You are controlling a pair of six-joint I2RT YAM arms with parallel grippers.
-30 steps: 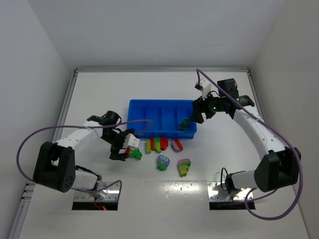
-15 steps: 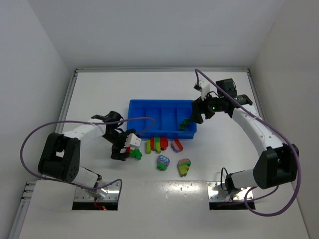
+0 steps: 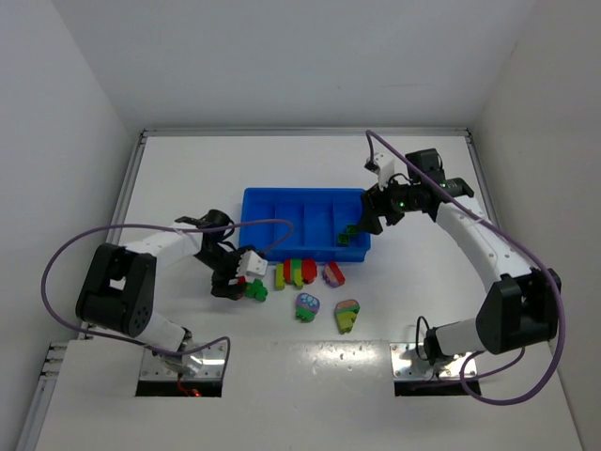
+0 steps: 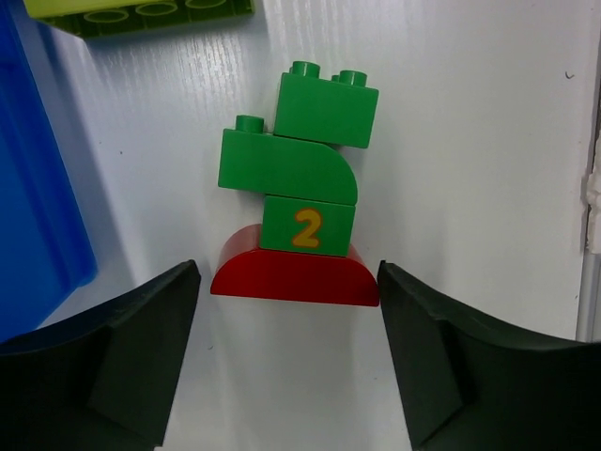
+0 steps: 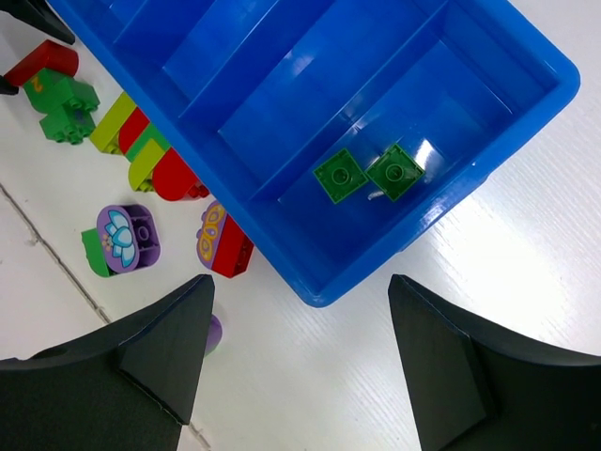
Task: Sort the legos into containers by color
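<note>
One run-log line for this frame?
left jaws: open, flanking green-and-red plastic lego cluster | right jaws: open, at blue plastic tray | tray: two green square legos in end compartment

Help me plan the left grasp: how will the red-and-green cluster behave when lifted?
The cluster looks rigid and light: hard plastic. Its joints may split if squeezed unevenly. The red piece has tapered ends that could slip from the fingers.
</note>
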